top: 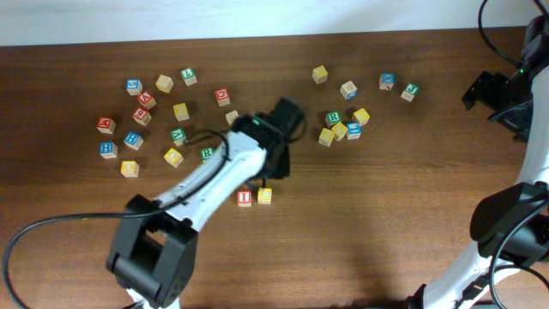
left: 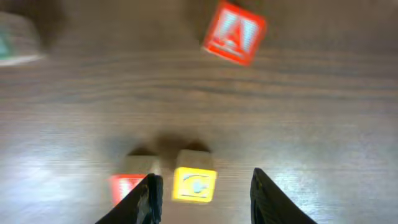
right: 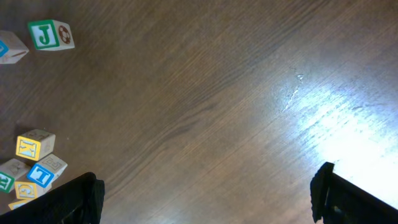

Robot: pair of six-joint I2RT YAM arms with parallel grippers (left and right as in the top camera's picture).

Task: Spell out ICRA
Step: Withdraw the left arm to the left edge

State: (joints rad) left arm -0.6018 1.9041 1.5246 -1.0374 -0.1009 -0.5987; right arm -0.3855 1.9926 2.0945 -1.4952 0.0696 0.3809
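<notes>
A red I block [top: 244,198] and a yellow C block [top: 264,196] sit side by side on the wooden table, I on the left. My left gripper [top: 273,167] hovers just above them and is open. In the left wrist view the C block [left: 194,180] lies on the table between my fingers [left: 208,202], closer to the left finger. The I block [left: 127,186] is partly hidden behind that finger. A red A block [left: 234,33] lies tilted farther off; my arm hides it in the overhead view. My right gripper [top: 485,90] [right: 208,199] is open and empty over bare table.
Several loose letter blocks lie scattered at the back left [top: 141,116]. Another cluster lies at the back right [top: 343,127]. The right wrist view shows a green J block [right: 50,34] and a yellow block [right: 34,144]. A blurred green block [left: 15,43] lies left of my left gripper.
</notes>
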